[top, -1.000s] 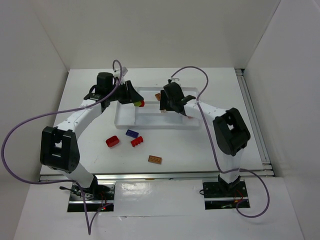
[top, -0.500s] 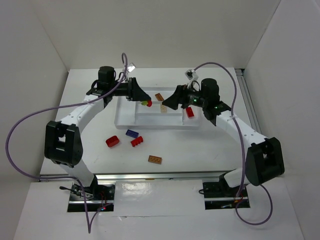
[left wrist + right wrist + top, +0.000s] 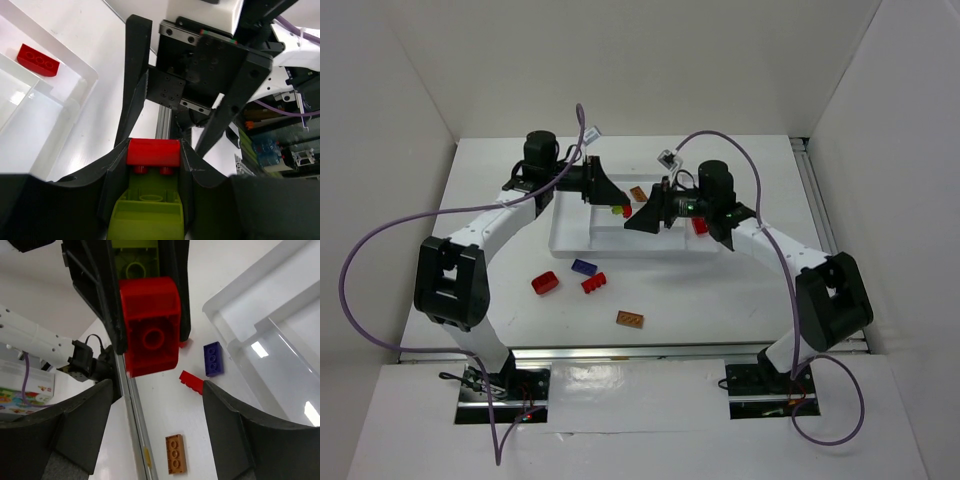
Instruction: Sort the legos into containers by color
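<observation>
My left gripper (image 3: 612,203) is shut on a yellow-green lego (image 3: 145,215) with a red lego (image 3: 152,152) stuck on its end, held over the white tray (image 3: 610,240) of containers. My right gripper (image 3: 638,215) faces it, open and empty, its fingers (image 3: 80,430) just short of that red lego (image 3: 150,335). Another red lego (image 3: 700,225) and an orange one (image 3: 638,194) lie in the tray. On the table in front lie a red lego (image 3: 545,283), a purple one (image 3: 584,267), a second red one (image 3: 593,284) and an orange one (image 3: 630,319).
White walls close in the table on three sides. A metal rail (image 3: 620,350) runs along the near edge between the arm bases. Purple cables (image 3: 380,250) loop beside both arms.
The right gripper swung left across the tray to face the left gripper's stacked legos. A red lego now shows in the tray's right part. The left gripper edged right.
</observation>
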`<state>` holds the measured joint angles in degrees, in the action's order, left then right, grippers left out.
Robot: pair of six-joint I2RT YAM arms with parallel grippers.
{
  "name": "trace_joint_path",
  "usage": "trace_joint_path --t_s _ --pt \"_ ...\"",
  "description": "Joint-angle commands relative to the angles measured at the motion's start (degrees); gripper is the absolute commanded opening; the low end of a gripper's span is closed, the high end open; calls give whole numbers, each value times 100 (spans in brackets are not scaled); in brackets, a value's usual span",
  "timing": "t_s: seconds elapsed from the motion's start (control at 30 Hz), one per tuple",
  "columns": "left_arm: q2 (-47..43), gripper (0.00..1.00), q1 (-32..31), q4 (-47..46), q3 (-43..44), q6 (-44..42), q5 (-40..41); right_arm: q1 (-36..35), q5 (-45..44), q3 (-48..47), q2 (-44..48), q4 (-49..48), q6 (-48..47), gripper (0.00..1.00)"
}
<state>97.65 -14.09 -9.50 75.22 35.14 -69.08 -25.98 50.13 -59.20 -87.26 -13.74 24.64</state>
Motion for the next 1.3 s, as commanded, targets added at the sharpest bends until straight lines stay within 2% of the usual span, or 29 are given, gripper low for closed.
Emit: trace_joint_path --t_s 0.0,0.1,0.3,0.43,0.57,0.6,0.7,0.73,0.8,0.83,0.87,0.97,1.03,1.27 --pt "9 0 -6 -369 10 37 -326 -4 312 -294 -141 -944 295 77" --pt "9 0 -6 -369 10 -15 -326 -4 444 -241 -282 -1419 759 75" --pt "9 0 -6 -369 -43 -15 -378 49 691 -180 -519 -2203 1297 62" --pt "9 0 -6 -369 -43 -15 -378 49 691 -180 -520 -2379 1420 49" --pt "9 0 -6 -492 -43 37 -378 49 691 -180 -520 -2432 1473 33" --pt "9 0 -6 -544 -95 89 -430 49 691 -180 -520 -2432 1473 23" --pt "9 0 -6 -544 -95 90 -483 49 638 -127 -520 -2380 1473 14" --pt "9 4 -6 -544 -95 38 -484 49 569 -127 -520 -2379 1473 13" --pt "9 18 -6 -544 -34 37 -484 102 568 -74 -520 -2327 1473 10" --pt "9 37 -6 -614 -34 37 -484 102 568 -74 -520 -2326 1473 10" --pt "9 45 -6 -684 -34 37 -484 102 568 -74 -520 -2326 1473 10" --pt "-53 59 -6 -808 -87 116 -484 102 507 -13 -520 -2388 1587 10" --pt "-53 63 -6 -808 -34 116 -431 102 507 -13 -468 -2388 1587 10" --pt "-105 63 -6 -1238 -87 485 -369 207 507 154 -414 -2441 1640 10"
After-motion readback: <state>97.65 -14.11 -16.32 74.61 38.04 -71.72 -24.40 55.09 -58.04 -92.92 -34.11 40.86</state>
